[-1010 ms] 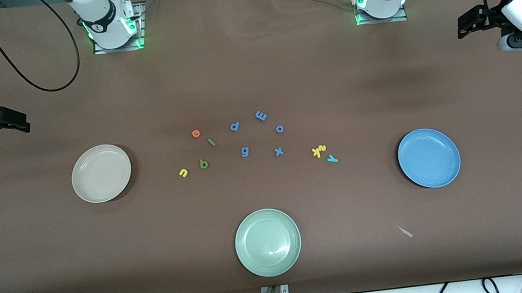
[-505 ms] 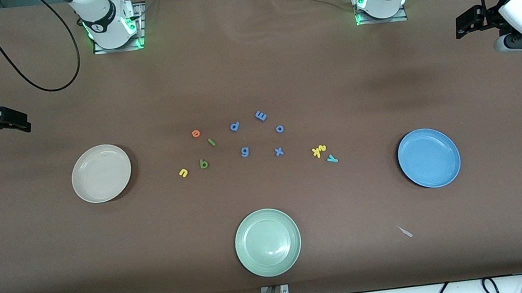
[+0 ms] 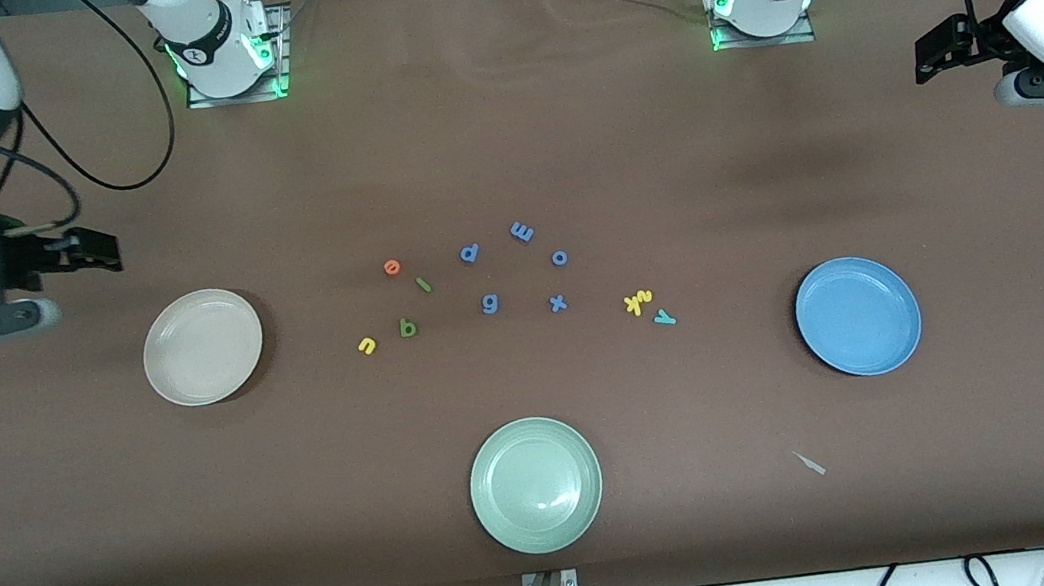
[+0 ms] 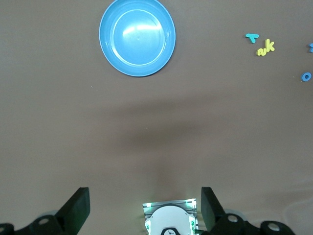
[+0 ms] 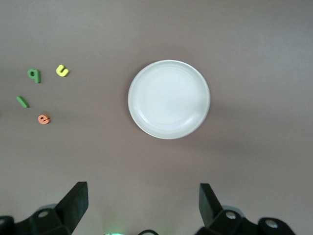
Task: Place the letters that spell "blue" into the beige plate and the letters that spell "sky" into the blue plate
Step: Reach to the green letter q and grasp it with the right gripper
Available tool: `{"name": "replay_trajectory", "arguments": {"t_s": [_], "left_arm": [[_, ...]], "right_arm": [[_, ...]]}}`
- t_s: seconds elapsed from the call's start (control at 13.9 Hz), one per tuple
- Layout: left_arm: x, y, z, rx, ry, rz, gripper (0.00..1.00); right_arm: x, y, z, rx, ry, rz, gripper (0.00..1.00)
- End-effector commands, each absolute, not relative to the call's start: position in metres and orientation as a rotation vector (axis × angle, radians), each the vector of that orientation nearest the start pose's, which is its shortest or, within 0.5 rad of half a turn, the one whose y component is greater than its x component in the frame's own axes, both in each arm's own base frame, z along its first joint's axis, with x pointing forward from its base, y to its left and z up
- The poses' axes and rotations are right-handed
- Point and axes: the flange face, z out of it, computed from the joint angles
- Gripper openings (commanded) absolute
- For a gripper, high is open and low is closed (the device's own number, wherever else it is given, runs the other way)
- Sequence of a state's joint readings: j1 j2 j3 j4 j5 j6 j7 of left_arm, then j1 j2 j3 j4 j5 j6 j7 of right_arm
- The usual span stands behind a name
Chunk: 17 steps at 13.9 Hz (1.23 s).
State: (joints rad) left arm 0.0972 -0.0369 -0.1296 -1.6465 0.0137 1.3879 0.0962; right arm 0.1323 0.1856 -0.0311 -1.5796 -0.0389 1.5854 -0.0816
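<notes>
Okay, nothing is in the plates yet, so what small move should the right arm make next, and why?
Probably swing the right gripper, jaws open and empty, past the beige plate to hover over the yellow u. It is the "blue" letter lying closest to that plate, and all the letters lie on the table.

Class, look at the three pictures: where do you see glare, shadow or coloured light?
Front view: green glow at both arm bases; a soft highlight on the pale green plate. Left wrist view: a pale glint inside the blue plate and a broad dark shadow on the table. Right wrist view: the beige plate looks washed-out white.
</notes>
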Motion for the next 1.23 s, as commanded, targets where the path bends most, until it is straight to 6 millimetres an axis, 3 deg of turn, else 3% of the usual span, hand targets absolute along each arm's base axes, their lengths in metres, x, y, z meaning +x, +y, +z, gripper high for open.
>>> {"name": "replay_trajectory", "arguments": {"t_s": [0.0,0.22,0.58,0.87,1.15], "left_arm": [[0.526,-0.019,0.607,-3.125,0.213,0.278,1.00],[0.531,-0.017,0.614,-3.129,0.213,0.205,1.00],[0.529,-0.027,0.617,-3.183,0.232,0.196,1.00],[0.530,-0.027,0.616,-3.168,0.232,0.201,1.00],[0.531,-0.025,0.615,-3.143,0.233,0.198,1.00]], "right_arm": [[0.612,0.088,0.485,-3.158,-0.392,0.296,1.00],[0.626,0.123,0.444,-3.138,-0.421,0.281,1.00],[0.637,0.200,0.368,-3.156,-0.149,0.229,1.00],[0.627,0.271,0.308,-3.158,0.057,0.172,1.00],[0.617,0.300,0.263,-3.136,0.213,0.069,1.00]]}}
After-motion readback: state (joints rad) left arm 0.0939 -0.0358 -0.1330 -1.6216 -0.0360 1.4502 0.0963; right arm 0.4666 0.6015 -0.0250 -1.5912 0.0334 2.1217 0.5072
